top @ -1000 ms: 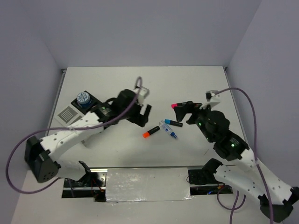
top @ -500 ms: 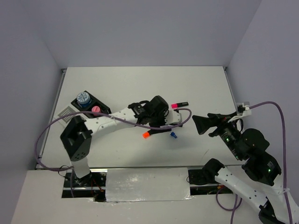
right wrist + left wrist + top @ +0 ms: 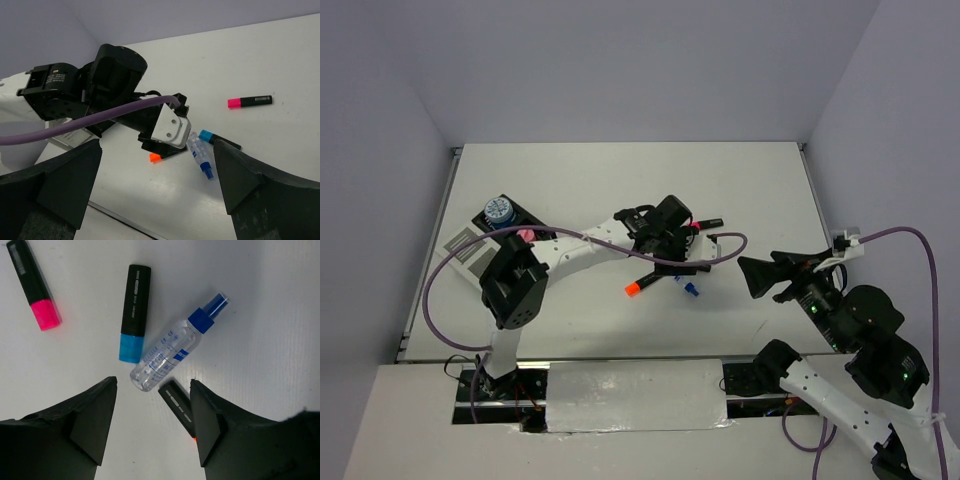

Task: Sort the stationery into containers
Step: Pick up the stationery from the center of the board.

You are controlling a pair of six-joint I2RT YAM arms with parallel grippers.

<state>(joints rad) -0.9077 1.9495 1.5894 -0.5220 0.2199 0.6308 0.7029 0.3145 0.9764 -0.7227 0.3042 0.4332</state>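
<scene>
While the left arm reaches over the middle of the table (image 3: 620, 180), the left gripper (image 3: 152, 390) hangs low above a cluster of stationery, its jaws spread and nothing pinched between them. Below it lie a clear spray bottle (image 3: 170, 350) with a blue cap, a blue-capped marker (image 3: 135, 310) just beside it, and an orange-capped marker (image 3: 177, 407) partly hidden by one finger. A pink-capped marker (image 3: 35, 287) lies apart on their far side. The right gripper (image 3: 748, 279) hovers near the right edge, jaws wide, holding nothing. By the left edge sits the organizer: its black box (image 3: 512, 224) holds a blue-white roll (image 3: 499, 210) and a pink cylinder (image 3: 525, 235), and the white-grey slotted box (image 3: 463, 247) adjoins it.
</scene>
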